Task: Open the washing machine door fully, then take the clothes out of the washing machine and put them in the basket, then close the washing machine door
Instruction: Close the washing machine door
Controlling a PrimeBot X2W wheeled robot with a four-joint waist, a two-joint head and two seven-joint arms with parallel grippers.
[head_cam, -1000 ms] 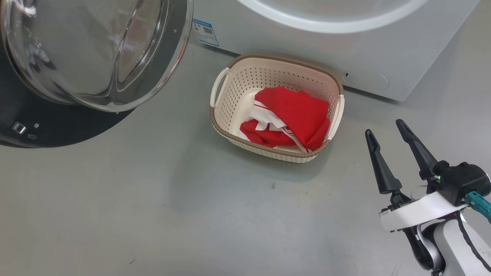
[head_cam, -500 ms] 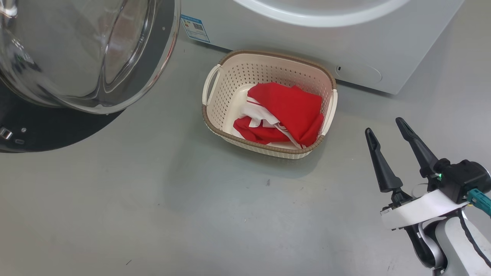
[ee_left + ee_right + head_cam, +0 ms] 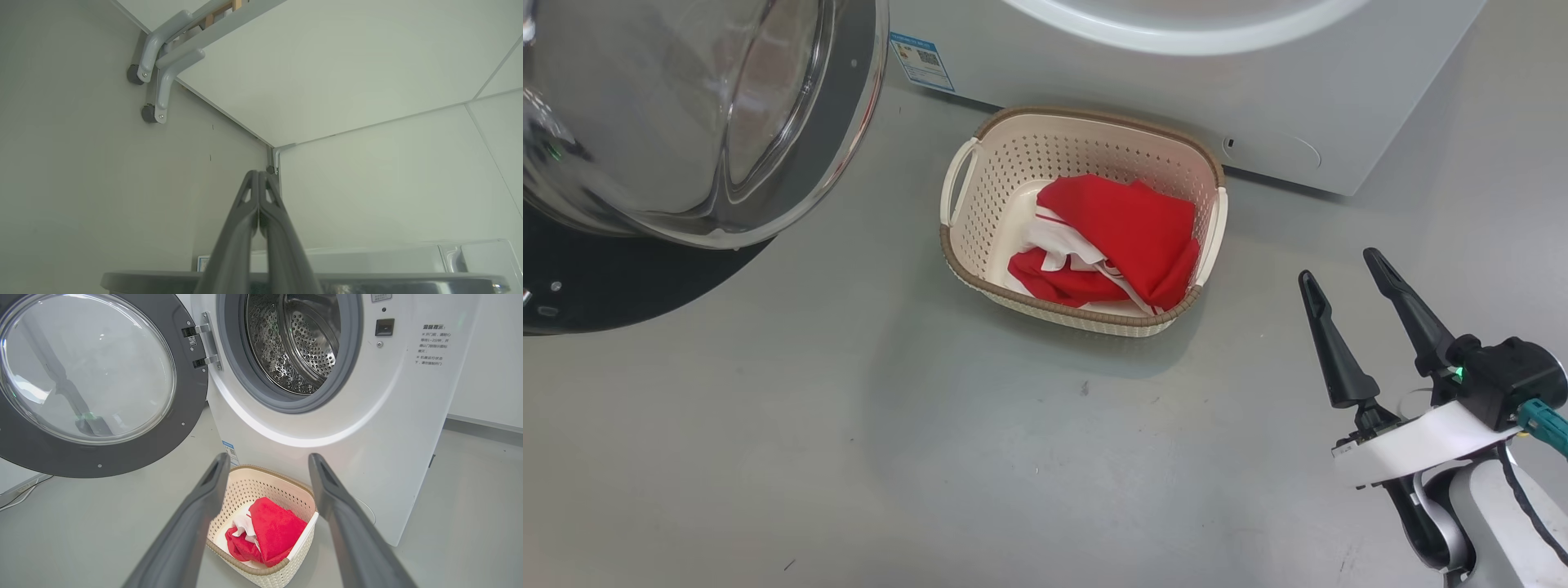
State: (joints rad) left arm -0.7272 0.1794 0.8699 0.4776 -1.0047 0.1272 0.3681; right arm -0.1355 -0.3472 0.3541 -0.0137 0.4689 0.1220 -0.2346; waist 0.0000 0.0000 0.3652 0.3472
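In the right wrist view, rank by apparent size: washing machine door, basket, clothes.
1. washing machine door, clearly the largest.
2. basket.
3. clothes, lying inside the basket, so smaller.

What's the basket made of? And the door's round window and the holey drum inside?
The basket looks like cream plastic, matte, with moulded holes and a brown woven-look rim. The door's window seems clear glass or plastic: see-through, glossy reflections. The drum looks like shiny steel, mirror-like with punched holes.
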